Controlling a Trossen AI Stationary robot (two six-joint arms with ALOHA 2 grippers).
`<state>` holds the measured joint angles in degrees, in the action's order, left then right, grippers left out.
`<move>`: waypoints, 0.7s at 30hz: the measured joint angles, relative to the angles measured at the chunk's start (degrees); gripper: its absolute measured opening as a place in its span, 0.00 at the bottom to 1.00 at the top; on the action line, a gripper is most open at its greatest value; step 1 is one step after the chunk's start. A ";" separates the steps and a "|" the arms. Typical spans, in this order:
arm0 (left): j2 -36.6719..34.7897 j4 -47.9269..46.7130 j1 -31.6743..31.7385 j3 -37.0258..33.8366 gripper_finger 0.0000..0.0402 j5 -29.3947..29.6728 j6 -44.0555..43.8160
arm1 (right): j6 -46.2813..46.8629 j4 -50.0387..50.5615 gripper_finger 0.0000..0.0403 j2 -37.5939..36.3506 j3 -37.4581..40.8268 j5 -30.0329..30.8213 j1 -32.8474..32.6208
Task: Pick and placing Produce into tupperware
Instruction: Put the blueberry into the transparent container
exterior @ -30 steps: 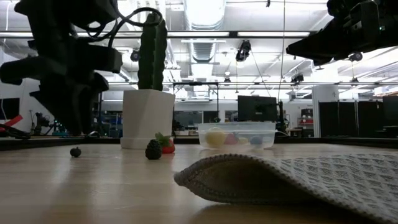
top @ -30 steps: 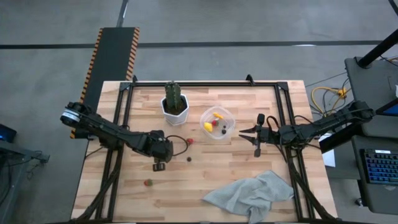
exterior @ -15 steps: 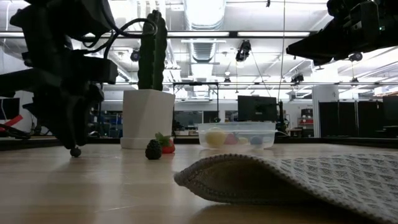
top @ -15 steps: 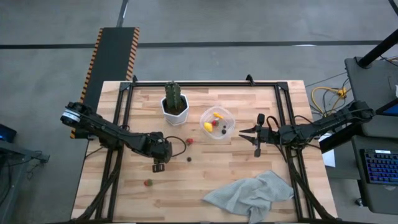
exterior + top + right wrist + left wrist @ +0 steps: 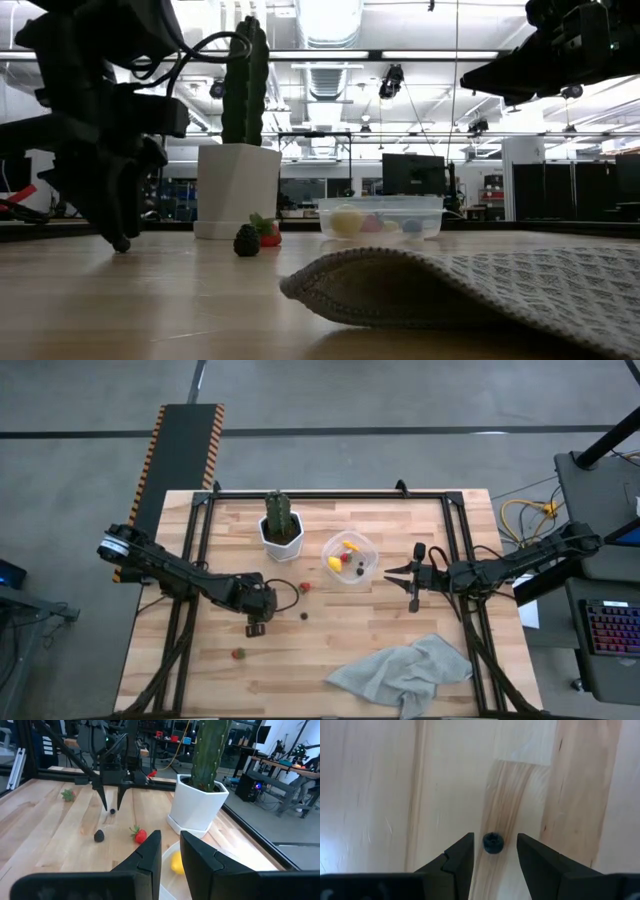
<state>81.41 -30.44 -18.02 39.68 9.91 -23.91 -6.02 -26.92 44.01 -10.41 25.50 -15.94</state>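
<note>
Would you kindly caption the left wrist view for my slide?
Left gripper open, straddling a small dark berry on the wooden table.

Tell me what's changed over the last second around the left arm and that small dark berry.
The left end effector has come down over the small dark berry, fingers open on either side, nothing gripped yet. The right end effector, tupperware, cloth and loose fruit stayed put.

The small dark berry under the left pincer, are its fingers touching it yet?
Apart. The left wrist view shows the dark berry on the wood between the open left pincer, with a sliver of bare table on each side of it.
</note>
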 joint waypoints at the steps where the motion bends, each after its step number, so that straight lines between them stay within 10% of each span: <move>1: 0.00 0.15 0.00 -0.13 0.33 0.00 -0.21 | 0.00 0.05 0.16 0.00 0.00 0.00 0.00; 21: -0.02 4.98 -0.02 -3.41 0.33 -0.02 -1.37 | 0.00 0.13 0.16 0.00 0.00 -0.02 0.00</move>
<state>81.38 -25.45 -18.04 36.27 9.89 -25.28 -6.02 -26.79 44.01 -10.41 25.47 -15.94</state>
